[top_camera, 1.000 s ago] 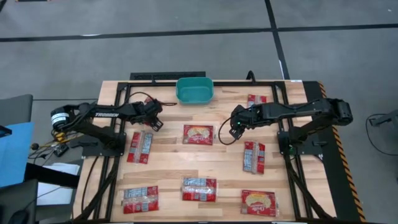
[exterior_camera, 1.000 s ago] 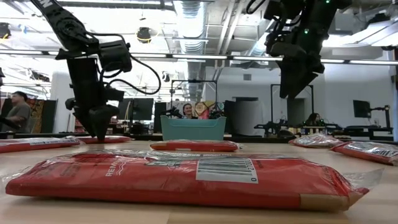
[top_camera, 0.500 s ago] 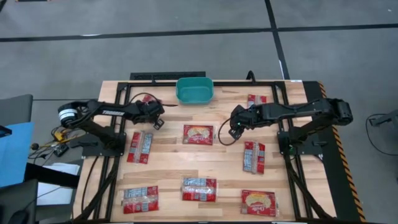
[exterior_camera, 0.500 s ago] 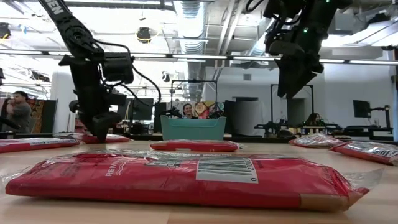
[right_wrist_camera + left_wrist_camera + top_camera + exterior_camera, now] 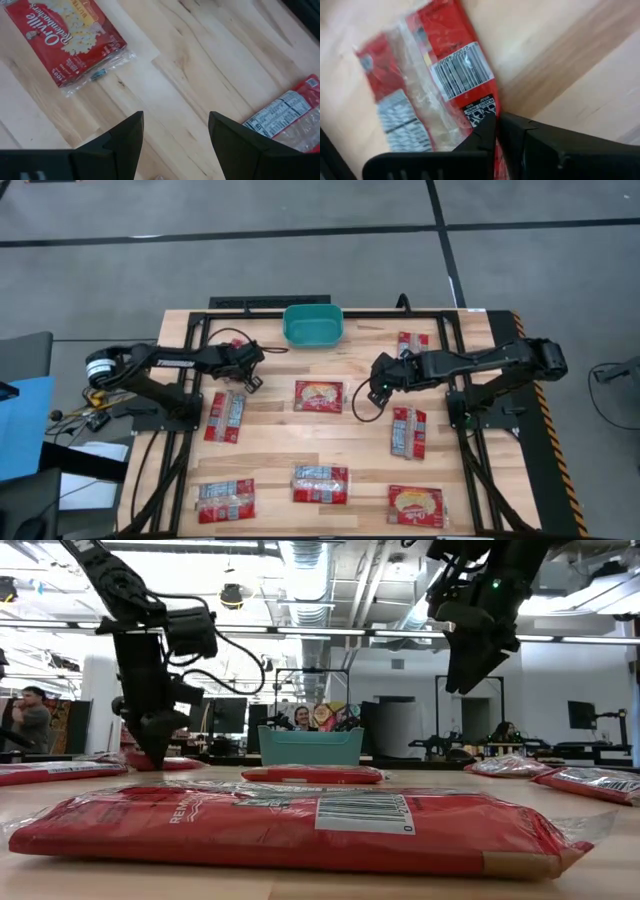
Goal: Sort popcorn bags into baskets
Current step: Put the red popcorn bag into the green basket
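Under the left gripper (image 5: pixel 496 131), a red popcorn bag (image 5: pixel 440 75) lies on the wooden table (image 5: pixel 270 370), its edge pinched between closed fingers. Beyond it sits the teal basket (image 5: pixel 312 326). Farther right, the right gripper (image 5: pixel 377 392) hovers, fingers spread wide, holding nothing.

2 dark, matte-black jointed arms. White "TROSSEN" lettering along left arm (image 5: pixel 165 363) link; silver-white cylindrical joint near its base. Black cables looped beside both wrists. Small green indicator light on right arm (image 5: pixel 470 362) wrist.

"Orville Redenbacher's" on a red popcorn bag (image 5: pixel 67 37), barcode on another bag (image 5: pixel 462 72)
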`<state>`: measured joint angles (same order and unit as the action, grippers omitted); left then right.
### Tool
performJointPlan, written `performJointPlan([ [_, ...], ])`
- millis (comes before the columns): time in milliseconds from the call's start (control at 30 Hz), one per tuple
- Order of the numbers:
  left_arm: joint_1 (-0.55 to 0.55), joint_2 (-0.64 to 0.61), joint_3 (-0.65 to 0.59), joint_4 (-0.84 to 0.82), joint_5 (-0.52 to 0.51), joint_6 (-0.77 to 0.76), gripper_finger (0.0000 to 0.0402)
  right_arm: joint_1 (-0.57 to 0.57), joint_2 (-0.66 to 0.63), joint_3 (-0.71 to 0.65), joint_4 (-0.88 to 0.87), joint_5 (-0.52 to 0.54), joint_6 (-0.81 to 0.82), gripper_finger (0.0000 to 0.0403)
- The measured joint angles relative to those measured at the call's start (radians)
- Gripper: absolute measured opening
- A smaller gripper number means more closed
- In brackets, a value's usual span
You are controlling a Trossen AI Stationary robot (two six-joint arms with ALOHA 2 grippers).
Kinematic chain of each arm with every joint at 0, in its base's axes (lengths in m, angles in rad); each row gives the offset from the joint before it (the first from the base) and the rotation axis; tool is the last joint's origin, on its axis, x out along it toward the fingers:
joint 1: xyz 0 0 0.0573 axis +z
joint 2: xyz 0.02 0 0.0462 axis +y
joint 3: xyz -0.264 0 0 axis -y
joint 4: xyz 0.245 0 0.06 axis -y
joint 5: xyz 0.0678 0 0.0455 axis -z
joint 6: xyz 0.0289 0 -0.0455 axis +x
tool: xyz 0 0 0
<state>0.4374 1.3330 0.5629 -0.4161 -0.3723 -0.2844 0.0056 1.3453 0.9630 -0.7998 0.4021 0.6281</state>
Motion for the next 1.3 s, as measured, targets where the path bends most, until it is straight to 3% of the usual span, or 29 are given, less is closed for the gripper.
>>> performJointPlan([
  [433, -0.018, -0.202, 0.002, 0.002, 0.035, 0.014, 0.0, 0.028, 0.0, 0.0, 0.0, 0.028, -0.013, 0.0249],
  [800, -0.155, -0.389, 0.003, -0.062, 0.002, 0.029, 0.0, 0.066, 0.0, -0.003, 0.027, 0.105, -0.049, 0.0249],
  [1000, -0.227, -0.452, 0.003, -0.051, 0.076, 0.037, 0.0, 0.08, 0.001, -0.003, 0.084, 0.107, -0.085, 0.0249],
  [1300, -0.277, -0.515, 0.004, 0.003, 0.271, 0.056, 0.0, 0.086, 0.003, -0.003, 0.166, 0.099, -0.125, 0.0249],
])
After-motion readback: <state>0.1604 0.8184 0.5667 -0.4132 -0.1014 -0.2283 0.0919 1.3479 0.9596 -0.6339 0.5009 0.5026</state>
